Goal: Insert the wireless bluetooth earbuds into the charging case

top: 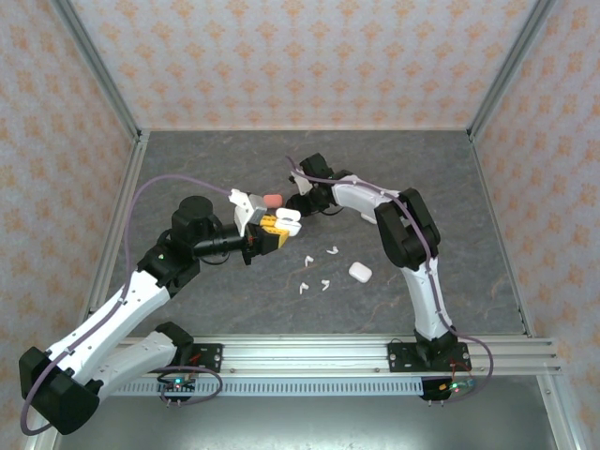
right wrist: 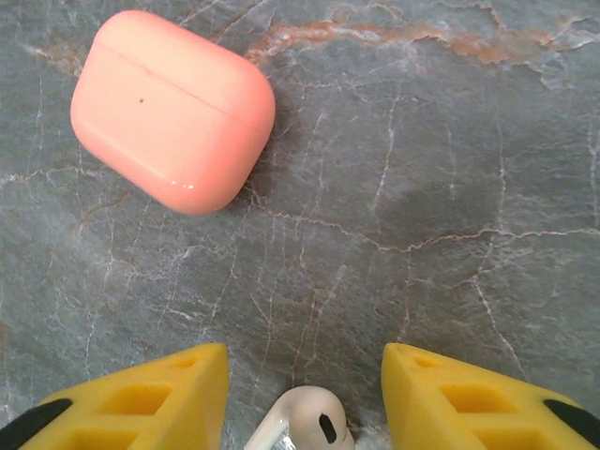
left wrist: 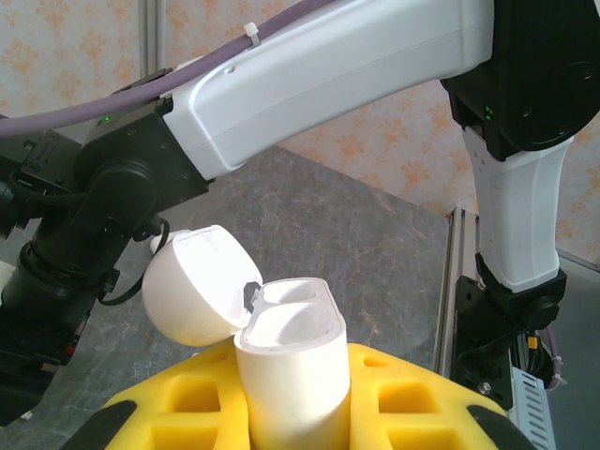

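Note:
My left gripper (top: 272, 227) is shut on a white charging case (left wrist: 292, 370), held upright between its yellow fingers (left wrist: 412, 394). The case's lid (left wrist: 192, 286) is hinged open to the left and both wells look empty. In the top view this case (top: 286, 221) is held up left of centre. My right gripper (right wrist: 305, 361) is open just above the table, with a white earbud (right wrist: 305, 424) lying between its yellow fingers (right wrist: 178, 394), a gap on each side. In the top view the right gripper (top: 300, 200) is just behind the held case. Several more white earbuds (top: 324, 284) lie loose on the table.
A closed salmon-pink case (right wrist: 173, 108) lies on the grey stone table just ahead of the right gripper, and shows in the top view (top: 270, 200) too. A closed white case (top: 360, 272) sits right of the loose earbuds. The right arm's forearm (left wrist: 328, 75) is to the right of and behind the held case.

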You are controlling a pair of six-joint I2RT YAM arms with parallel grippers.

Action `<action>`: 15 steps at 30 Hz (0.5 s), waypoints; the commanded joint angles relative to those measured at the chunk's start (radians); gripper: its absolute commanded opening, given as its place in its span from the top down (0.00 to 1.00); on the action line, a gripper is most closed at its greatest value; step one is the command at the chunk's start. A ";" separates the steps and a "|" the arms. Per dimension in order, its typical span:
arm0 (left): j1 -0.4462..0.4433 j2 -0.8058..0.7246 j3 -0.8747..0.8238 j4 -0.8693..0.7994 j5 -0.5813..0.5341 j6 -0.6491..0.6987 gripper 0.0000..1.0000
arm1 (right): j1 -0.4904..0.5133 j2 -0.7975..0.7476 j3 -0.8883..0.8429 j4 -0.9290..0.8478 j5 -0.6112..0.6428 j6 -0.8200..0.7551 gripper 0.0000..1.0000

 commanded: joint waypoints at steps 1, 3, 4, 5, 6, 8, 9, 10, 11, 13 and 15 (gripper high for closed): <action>-0.005 -0.004 0.029 0.022 -0.003 0.004 0.88 | 0.016 0.014 -0.018 -0.042 0.014 -0.022 0.57; -0.004 -0.004 0.029 0.021 -0.001 0.004 0.88 | 0.019 0.012 -0.027 -0.048 0.013 -0.027 0.59; -0.004 -0.004 0.028 0.020 -0.001 0.006 0.88 | 0.021 0.010 -0.033 -0.048 0.016 -0.029 0.59; -0.004 -0.005 0.028 0.018 -0.001 0.006 0.88 | 0.023 0.008 -0.039 -0.050 0.018 -0.031 0.60; -0.004 -0.006 0.027 0.017 -0.001 0.006 0.89 | 0.024 0.006 -0.042 -0.052 0.020 -0.033 0.61; -0.004 -0.006 0.027 0.015 -0.003 0.008 0.89 | 0.023 0.005 -0.048 -0.055 0.027 -0.035 0.64; -0.004 -0.007 0.028 0.014 -0.003 0.008 0.89 | 0.023 0.004 -0.050 -0.058 0.031 -0.037 0.65; -0.004 -0.007 0.027 0.014 -0.004 0.008 0.89 | 0.023 0.005 -0.050 -0.061 0.034 -0.039 0.66; -0.004 -0.008 0.028 0.014 -0.004 0.008 0.89 | 0.023 0.005 -0.051 -0.064 0.036 -0.041 0.68; -0.004 -0.010 0.027 0.012 -0.006 0.007 0.89 | 0.023 0.002 -0.051 -0.068 0.036 -0.042 0.72; -0.004 -0.010 0.027 0.009 -0.007 0.008 0.88 | 0.023 -0.002 -0.050 -0.070 0.038 -0.043 0.75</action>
